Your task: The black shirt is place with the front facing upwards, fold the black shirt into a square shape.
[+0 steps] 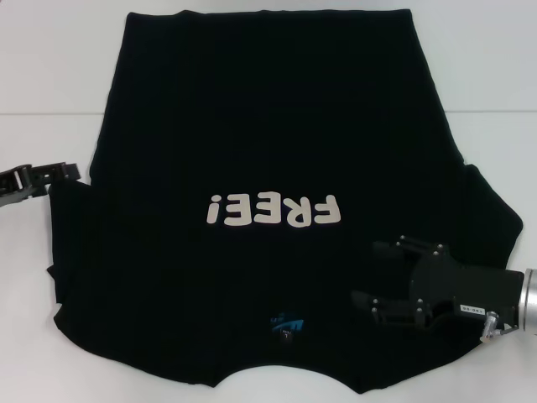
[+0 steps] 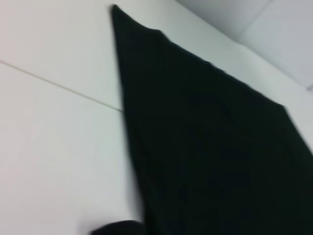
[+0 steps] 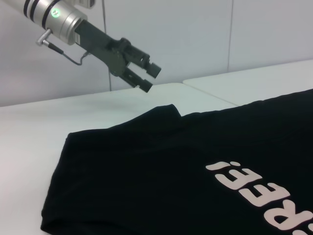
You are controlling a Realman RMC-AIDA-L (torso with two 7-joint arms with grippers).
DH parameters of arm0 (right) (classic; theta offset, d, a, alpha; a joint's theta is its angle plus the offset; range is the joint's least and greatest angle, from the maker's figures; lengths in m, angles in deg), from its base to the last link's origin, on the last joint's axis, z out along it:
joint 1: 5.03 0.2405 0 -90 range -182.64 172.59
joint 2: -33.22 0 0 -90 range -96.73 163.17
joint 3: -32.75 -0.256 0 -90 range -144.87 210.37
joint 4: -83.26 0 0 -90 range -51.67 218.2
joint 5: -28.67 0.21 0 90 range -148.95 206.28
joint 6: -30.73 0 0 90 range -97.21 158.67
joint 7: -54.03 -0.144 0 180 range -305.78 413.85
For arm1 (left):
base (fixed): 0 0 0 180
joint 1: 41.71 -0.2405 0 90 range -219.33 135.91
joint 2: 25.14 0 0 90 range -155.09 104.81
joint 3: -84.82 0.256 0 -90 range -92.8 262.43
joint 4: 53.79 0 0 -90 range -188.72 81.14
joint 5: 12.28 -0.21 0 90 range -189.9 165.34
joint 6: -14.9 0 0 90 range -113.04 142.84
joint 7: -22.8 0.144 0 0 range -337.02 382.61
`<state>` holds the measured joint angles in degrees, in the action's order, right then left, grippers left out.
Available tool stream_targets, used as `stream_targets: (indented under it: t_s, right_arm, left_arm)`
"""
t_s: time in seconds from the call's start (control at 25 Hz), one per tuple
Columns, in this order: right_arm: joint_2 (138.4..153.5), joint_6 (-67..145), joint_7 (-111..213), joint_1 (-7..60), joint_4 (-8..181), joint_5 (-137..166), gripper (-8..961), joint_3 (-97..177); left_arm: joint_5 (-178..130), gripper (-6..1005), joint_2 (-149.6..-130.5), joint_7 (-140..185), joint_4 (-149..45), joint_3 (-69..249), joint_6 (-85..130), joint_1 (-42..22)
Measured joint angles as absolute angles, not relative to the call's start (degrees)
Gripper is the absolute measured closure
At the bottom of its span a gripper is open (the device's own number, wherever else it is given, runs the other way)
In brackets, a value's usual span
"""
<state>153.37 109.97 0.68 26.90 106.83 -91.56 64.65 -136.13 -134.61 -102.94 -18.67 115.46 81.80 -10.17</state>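
Observation:
The black shirt [image 1: 268,126] lies spread flat on the white table [image 1: 50,84], front up, its collar at the near edge. Its cream "FREE!" lettering [image 1: 275,210] reads upside down from the head view, with a small blue neck mark [image 1: 284,326] below it. My right gripper [image 1: 369,274] hovers open over the shirt's near right part, fingers pointing toward the middle, holding nothing. My left gripper [image 1: 69,172] is at the far left, just beside the left sleeve [image 1: 71,218]. In the right wrist view the left gripper [image 3: 150,78] hangs above that sleeve's corner, open and empty.
A seam [image 1: 59,110] runs across the white table behind the sleeves. The left wrist view shows the shirt's long side edge [image 2: 128,122] on bare table. A pale wall [image 3: 195,39] stands beyond the table on the left side.

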Motion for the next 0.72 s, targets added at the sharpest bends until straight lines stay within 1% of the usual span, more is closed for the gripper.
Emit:
stream_targets:
  t_s: [0.32, 0.56, 0.72]
  right_arm:
    - [153.36, 109.40, 0.68, 27.22, 106.13, -91.51, 58, 64.65]
    - [153.37, 108.92, 0.68, 27.37, 106.04, -91.54, 58, 64.66]
    - [153.37, 108.92, 0.68, 27.40, 105.98, -91.52, 58, 64.66]
  left_arm:
    - [-138.61, 187, -134.97, -102.82, -21.19, 116.37, 74.17, -9.96]
    - [-138.68, 187, -136.09, -102.82, -22.78, 117.87, 70.93, -9.53]
    - [-138.71, 187, -136.39, -102.82, -22.98, 117.91, 70.35, -9.49]
